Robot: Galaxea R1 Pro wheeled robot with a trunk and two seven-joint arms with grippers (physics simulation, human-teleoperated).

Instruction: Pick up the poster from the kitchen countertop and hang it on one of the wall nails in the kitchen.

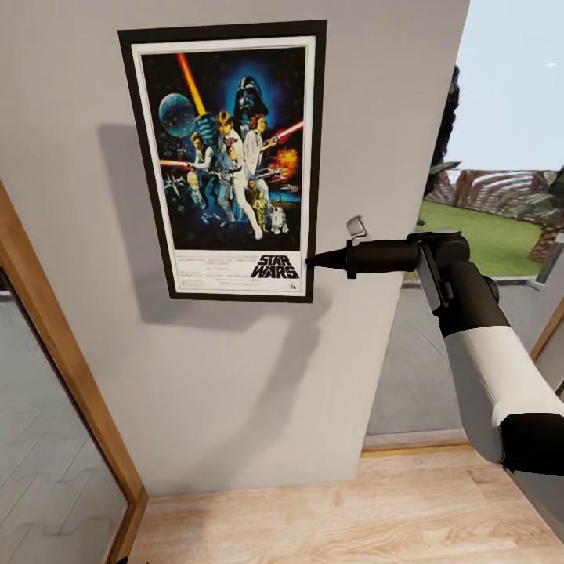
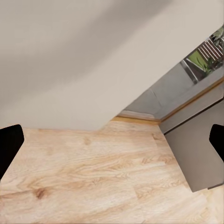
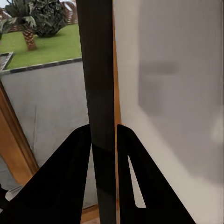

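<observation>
— Head camera first: where is the poster [image 1: 227,160]?

— Held out in front of the grey wall [image 1: 235,376], upright, black frame all round, the "STAR WARS" logo at the bottom. It throws a soft shadow on the wall to its left and below.

— And the right gripper [image 1: 313,262]?

— Its dark tip meets the poster's right edge low down, level with the logo. The right arm [image 1: 478,352] reaches in from the right, black at the wrist, white further back. To the right of the wall lie grass and palms outdoors; wooden floor [image 1: 352,517] runs below.

— Left wrist camera?

— The left gripper [image 2: 112,144] hangs over that pale wooden floor, wall above it. One dark fingertip [image 2: 9,144] sits at each side of the picture, far apart, nothing between them, so it is spread wide.

— Right wrist camera?

— The poster's black frame [image 3: 99,93] is seen edge-on, a dark vertical bar. The two black fingers [image 3: 60,186] press it from either side, clamped on the edge. The grey wall lies on one side of the bar, a lawn with a palm on the other.
</observation>
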